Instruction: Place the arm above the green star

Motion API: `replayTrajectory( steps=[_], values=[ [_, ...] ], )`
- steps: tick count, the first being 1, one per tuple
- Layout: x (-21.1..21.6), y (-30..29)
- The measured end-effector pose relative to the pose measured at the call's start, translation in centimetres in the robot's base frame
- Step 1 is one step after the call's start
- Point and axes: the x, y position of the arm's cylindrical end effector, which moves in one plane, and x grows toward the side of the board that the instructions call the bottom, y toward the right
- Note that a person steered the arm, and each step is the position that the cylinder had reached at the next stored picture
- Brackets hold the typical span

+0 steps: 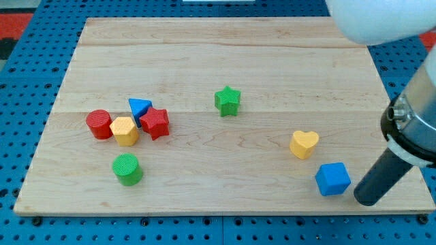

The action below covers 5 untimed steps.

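The green star [227, 101] lies on the wooden board [225, 47], a little above and right of the middle. My tip [366, 199] is at the view's lower right, just right of the blue cube [332, 179] and close to it, far down and right of the green star. The rod slants up to the arm's body at the view's right edge.
A yellow heart [304, 144] lies above and left of the blue cube. At the left sit a red cylinder [99, 124], a yellow hexagon [124, 131], a blue triangle [139, 107] and a red star [155, 123] in a cluster. A green cylinder [127, 169] lies below them.
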Motion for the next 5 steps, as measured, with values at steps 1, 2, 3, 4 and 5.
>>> replayTrajectory(
  steps=[1, 2, 3, 4, 5],
  values=[
    [-0.6, 0.1],
    [-1.1, 1.8],
    [-2.6, -2.7],
    [-2.1, -1.1],
    [-5.7, 3.4]
  ],
)
